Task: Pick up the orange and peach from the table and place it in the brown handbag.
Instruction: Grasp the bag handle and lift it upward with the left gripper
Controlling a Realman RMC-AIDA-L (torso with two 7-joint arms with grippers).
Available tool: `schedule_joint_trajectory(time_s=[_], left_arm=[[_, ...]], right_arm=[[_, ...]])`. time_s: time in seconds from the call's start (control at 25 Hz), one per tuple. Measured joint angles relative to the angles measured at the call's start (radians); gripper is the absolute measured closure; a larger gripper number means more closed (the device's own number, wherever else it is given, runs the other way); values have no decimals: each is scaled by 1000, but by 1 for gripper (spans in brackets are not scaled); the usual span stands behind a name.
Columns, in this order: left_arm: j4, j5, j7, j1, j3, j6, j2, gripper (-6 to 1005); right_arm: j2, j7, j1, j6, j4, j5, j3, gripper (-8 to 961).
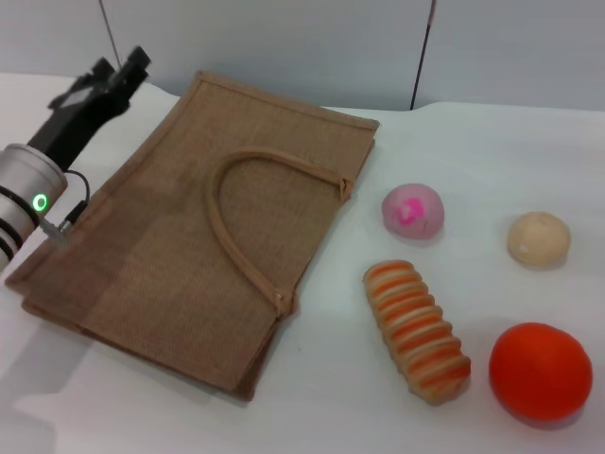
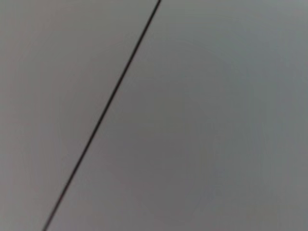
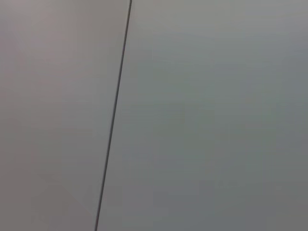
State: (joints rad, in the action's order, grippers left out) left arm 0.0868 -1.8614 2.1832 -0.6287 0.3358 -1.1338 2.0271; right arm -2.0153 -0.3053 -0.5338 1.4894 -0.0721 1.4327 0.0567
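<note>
Nearest, at right, the orange (image 1: 540, 371) and, farther off, the peach (image 1: 412, 210) both sit on the table (image 1: 473, 142), none yet in the flat brown handbag (image 1: 198, 246) at left, where the left gripper (image 1: 113, 80), grip unreadable, hovers.
</note>
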Motion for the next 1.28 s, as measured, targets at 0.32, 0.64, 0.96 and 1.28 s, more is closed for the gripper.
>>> schedule_joint_trajectory(time_s=[0.32, 0.64, 0.96, 1.28], left_arm=[[228, 421, -481, -42, 21, 137, -3, 331], [415, 870, -884, -101, 22, 126, -4, 331], [470, 1183, -1042, -180, 31, 96, -3, 331], [490, 1331, -1103, -223, 31, 64, 1, 330]], right_arm=[[0, 0, 0, -7, 0, 0, 0, 195], [0, 0, -4, -10, 0, 0, 0, 196], [0, 0, -5, -10, 0, 0, 0, 196], [0, 0, -5, -10, 0, 0, 0, 196]])
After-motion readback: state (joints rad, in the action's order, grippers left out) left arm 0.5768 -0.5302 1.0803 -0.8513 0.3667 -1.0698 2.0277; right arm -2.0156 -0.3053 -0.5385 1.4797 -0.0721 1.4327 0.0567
